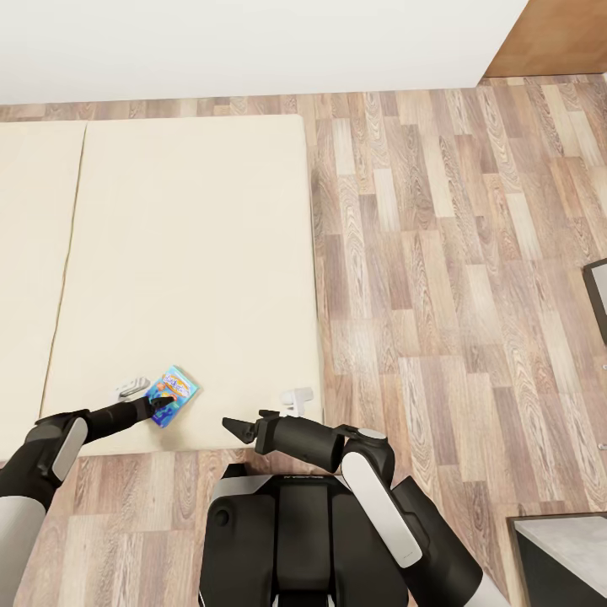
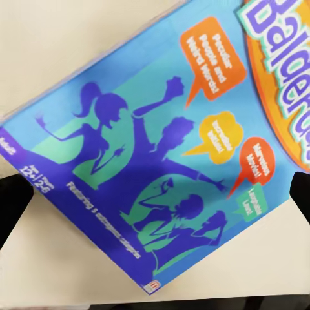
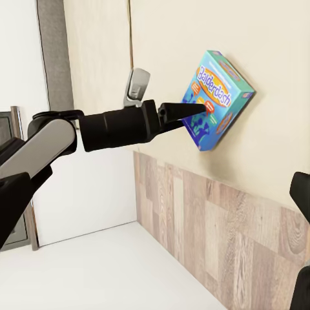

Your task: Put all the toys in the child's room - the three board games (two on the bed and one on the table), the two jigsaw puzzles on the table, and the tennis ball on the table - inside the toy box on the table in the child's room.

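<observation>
Now left claw (image 1: 157,404) spread around 1 board game (image 1: 172,395) on bed (image 1: 185,253); right claw (image 1: 239,429) spread, empty.

A wood-plank floor (image 1: 455,253) is stretching across the right side and the near strip of the head view, meeting a white wall (image 1: 253,42) at the far side. A brown wooden panel (image 1: 552,38) is showing at the far right corner, while a dark-framed object (image 1: 597,295) is peeking in at the right edge, and a grey-topped dark piece of furniture (image 1: 565,548) is sitting at the near right corner.
</observation>
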Controlling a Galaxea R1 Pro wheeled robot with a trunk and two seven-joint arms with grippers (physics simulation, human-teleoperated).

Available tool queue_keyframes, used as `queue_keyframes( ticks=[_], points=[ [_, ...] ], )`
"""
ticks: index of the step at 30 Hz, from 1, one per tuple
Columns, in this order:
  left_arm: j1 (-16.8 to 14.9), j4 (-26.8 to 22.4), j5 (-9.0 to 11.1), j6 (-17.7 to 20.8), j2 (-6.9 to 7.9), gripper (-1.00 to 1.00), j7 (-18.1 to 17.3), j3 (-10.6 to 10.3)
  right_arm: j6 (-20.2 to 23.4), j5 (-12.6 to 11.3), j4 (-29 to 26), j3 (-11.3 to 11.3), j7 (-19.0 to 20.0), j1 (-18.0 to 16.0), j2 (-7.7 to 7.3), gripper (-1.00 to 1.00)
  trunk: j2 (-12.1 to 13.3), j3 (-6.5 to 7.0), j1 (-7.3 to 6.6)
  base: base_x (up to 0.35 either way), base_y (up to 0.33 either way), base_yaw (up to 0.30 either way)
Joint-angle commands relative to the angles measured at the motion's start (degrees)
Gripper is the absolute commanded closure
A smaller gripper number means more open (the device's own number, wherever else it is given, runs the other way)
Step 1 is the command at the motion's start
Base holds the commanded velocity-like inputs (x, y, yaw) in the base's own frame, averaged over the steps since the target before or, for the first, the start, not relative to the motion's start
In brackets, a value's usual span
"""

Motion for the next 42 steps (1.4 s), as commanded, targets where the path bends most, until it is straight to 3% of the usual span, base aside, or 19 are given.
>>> queue_keyframes(
  ticks=[1, 28, 42],
  points=[
    [0.0, 0.0, 0.2, 0.4, 0.02, -1.00, -0.1, 0.1, 0.3, 0.1, 0.0, -0.1, 0.2, 0.0, 0.02, -1.00, -0.1, -0.06, 0.03, 0.000, 0.000, 0.000],
    [0.0, 0.0, -0.2, 0.5, 0.42, -1.00, 1.6, 1.2, 0.2, 0.0, -0.1, -0.1, 0.2, 0.0, -0.03, -1.00, -0.1, -0.06, 0.03, 0.000, 0.000, 0.000],
    [0.0, 0.0, -0.3, -2.9, 0.47, -1.00, 2.5, 1.3, 0.2, 0.0, -0.1, 0.0, 0.2, 0.0, 0.02, -1.00, -0.1, -0.06, 0.03, 0.000, 0.000, 0.000]
  ],
)
